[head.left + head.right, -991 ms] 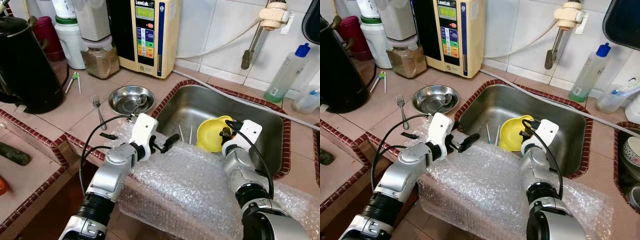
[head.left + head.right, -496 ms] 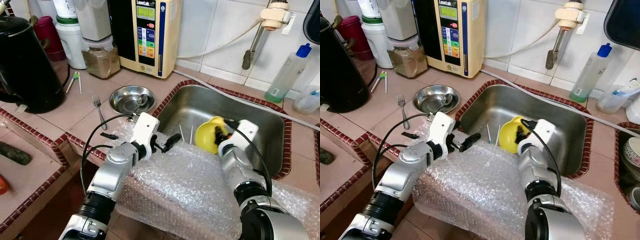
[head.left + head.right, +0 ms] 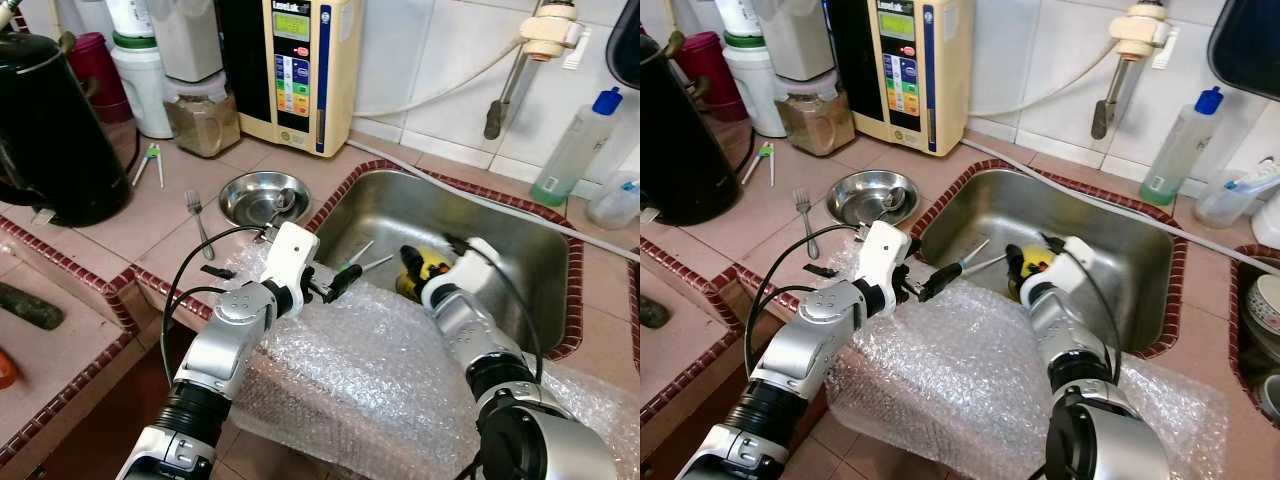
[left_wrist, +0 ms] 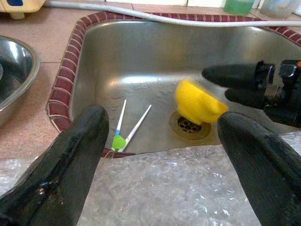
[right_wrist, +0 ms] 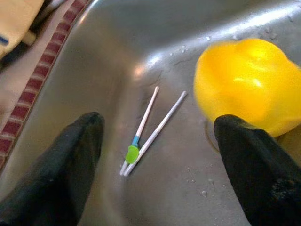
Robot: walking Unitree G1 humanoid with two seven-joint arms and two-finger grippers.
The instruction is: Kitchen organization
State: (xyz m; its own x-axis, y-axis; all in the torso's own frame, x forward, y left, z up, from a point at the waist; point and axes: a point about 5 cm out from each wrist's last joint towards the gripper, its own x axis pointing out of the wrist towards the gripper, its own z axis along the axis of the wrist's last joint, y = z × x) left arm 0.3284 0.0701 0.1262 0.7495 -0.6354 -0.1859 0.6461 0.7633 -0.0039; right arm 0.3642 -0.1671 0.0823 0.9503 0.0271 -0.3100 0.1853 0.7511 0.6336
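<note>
Down in the sink: yellow bowl, lying over the drain, blurred so probably rocking or sliding
Bowl feel: looks like thin plastic, so light, stiff and slick when wet; not fragile, more likely to skate off than break
Where to grab: over the rim, one finger inside and one outside; pinching the rounded outer wall would likely just squirt it away
Chopsticks: pale pair with a green tip, flat on the sink floor just beside the bowl; thin, light, hard to pick off wet steel, so better taken near the middle, both together
Right tool: inside the basin, fingers spread wide, gripping nothing; chopsticks framed between them, bowl right by one finger
Left tool: hovering at the near edge of the sink, fingers wide apart too, nothing in them
Sink: stainless, wet, red tiled rim
Bubble wrap: draped over the near edge of the table, under both arms
Further out on the table: steel dish with a spoon in it, fork beside that, black kettle at far left
</note>
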